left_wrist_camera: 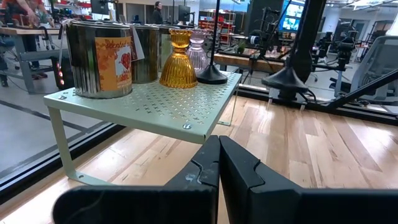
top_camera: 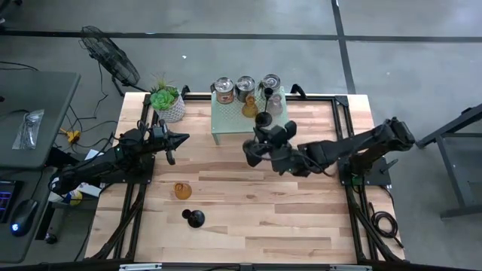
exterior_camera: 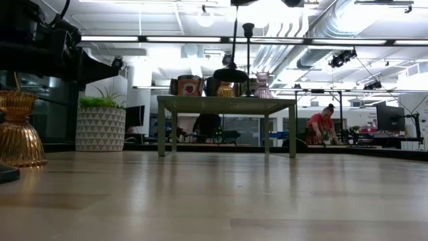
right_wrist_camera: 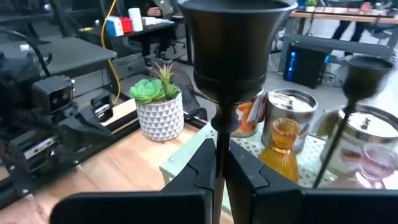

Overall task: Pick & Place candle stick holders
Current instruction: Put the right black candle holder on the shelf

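Note:
A pale green perforated shelf (top_camera: 226,120) stands at the table's far middle. On it rest three silver cups (top_camera: 245,87), an amber holder (left_wrist_camera: 178,59), a pink holder (right_wrist_camera: 373,163) and a black stemmed holder (left_wrist_camera: 212,74) on its round base. My right gripper (top_camera: 260,139) is shut on a second black stemmed holder (right_wrist_camera: 233,43) by the shelf's near edge. Another amber holder (top_camera: 182,190) and a black holder (top_camera: 194,218) stand on the table near the front left. My left gripper (top_camera: 185,138) waits shut at the left, holding nothing. My right gripper pinches the black holder's thin stem (right_wrist_camera: 221,134) between its two fingers, just below the cup. The fingers come roughly level from the table's right side and lie across the stem. The holder stands upright, its round base (exterior_camera: 231,73) lifted clear of the table.
A white pot with a green plant (top_camera: 167,104) stands at the far left corner beside the shelf. Bare wood lies across the table's middle and right (top_camera: 301,211). A person in red (exterior_camera: 322,124) is in the room far behind the table.

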